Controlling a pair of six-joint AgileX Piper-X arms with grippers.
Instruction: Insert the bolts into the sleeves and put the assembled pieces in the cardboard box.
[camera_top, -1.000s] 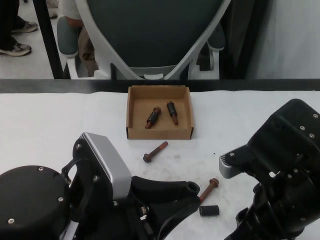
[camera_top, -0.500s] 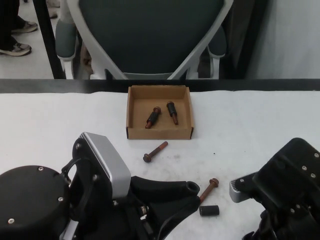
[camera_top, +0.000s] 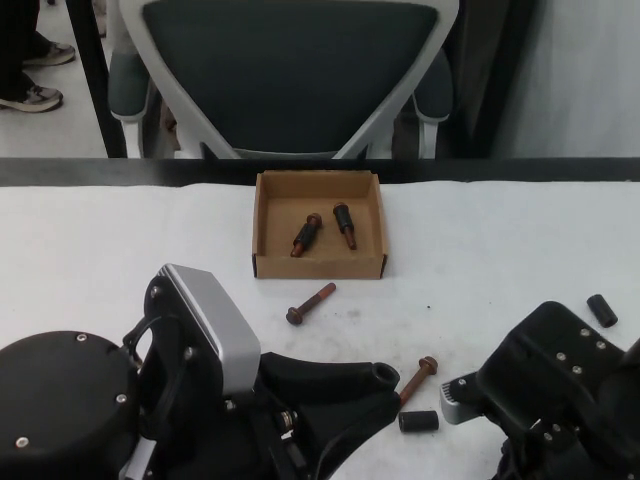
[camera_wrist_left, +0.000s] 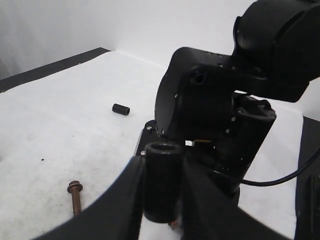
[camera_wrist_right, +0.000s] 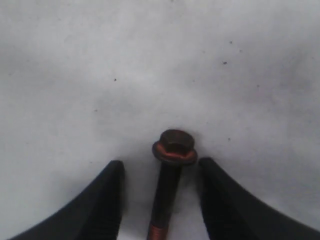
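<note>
White, faintly speckled covering lies over the table (camera_top: 120, 250). Low above it hangs the right arm (camera_top: 560, 390), its right jaws spread either side of a rust-coloured flanged hex bolt (camera_wrist_right: 172, 165) and not touching it. The left arm (camera_top: 90, 400) sits alongside, its left jaws clamped on an upright black tubular sleeve (camera_wrist_left: 161, 185). Two more bolts (camera_top: 311, 302) (camera_top: 418, 378) lie loose near a fallen sleeve (camera_top: 418, 421). Farther back, the cardboard box (camera_top: 318, 266) holds two assembled pieces (camera_top: 306, 236) (camera_top: 344, 225).
</note>
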